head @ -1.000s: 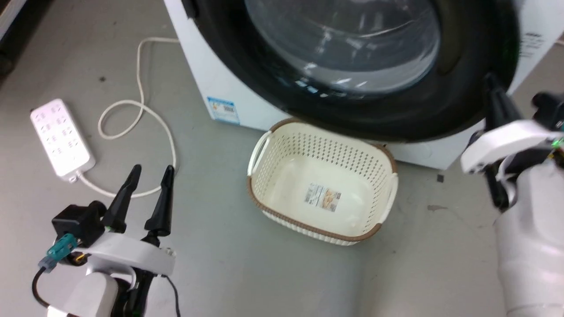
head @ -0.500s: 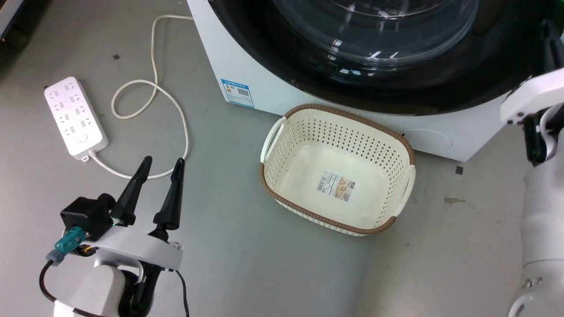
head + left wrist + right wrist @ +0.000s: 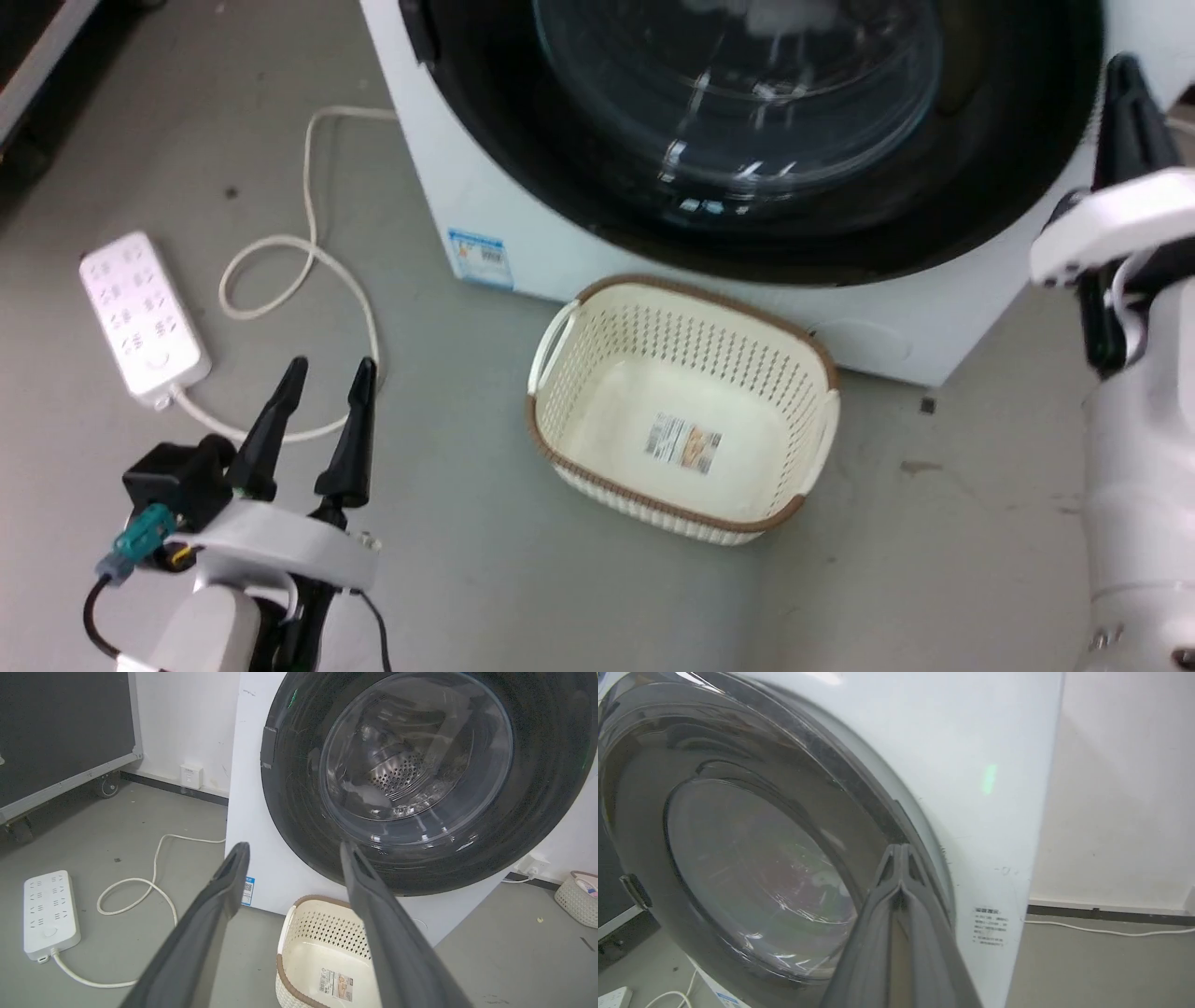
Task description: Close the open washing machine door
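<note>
Black-rimmed door sits seemingly flush against the white machine.

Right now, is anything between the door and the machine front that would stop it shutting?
Nothing visible does. The washing machine door lies close against the washing machine; the cream basket stands on the floor below its rim. The right gripper, fingers together, is at the door's right edge.

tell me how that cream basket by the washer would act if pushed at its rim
The perforated laundry basket looks empty and thin-walled, so it is probably light and would likely slide on the smooth grey floor. Its wide, low shape suggests it would not tip easily. The holed plastic walls may flex slightly.
</note>
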Motion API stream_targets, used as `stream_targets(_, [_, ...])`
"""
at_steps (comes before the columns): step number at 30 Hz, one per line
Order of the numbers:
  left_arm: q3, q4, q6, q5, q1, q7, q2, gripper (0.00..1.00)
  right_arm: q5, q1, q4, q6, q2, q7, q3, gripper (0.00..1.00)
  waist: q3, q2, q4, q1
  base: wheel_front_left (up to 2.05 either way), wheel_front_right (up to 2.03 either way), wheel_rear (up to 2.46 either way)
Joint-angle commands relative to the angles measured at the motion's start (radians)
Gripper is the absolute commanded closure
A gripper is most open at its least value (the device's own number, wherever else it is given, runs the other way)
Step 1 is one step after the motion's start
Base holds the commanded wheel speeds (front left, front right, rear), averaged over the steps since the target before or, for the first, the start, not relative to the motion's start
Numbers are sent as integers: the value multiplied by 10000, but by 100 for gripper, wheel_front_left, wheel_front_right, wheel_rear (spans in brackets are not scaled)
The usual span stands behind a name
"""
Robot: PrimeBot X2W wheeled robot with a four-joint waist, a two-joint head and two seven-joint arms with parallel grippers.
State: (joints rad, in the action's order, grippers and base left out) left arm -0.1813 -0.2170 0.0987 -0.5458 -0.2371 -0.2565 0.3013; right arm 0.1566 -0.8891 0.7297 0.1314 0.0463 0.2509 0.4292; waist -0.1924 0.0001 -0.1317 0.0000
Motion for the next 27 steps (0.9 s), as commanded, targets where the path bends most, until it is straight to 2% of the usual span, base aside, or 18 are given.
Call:
stream_targets(1, [77,-30,-59,81,202,-53,-27,0,-228,440,-219,-7,39,84,-208,100,554,-1,427,0,0,0,0])
stream_targets(7, [278,50,-318,267,743,-53,-46,0,-1366,2371,-1740,-7,39,104,-1367,100,1316,-1,1119,0,0,0,0])
stream_targets(16, [137,177,-757,677,1222,27,86,0,-2220,5744,-4061,-7,39,-167,-2393,100,1958,-1,1904,0,0,0,0])
stream_targets(21, [-75,249,-899,908,1291,107,108,0,-2925,7397,-4985,-7,39,-551,-3010,100,2137,-1,2051,0,0,0,0])
stream_targets(27, [-155,39,-1198,1035,1353,349,132,0,-2883,8619,-5792,-7,39,-1004,-3614,100,2267,-1,2114,0,0,0,0])
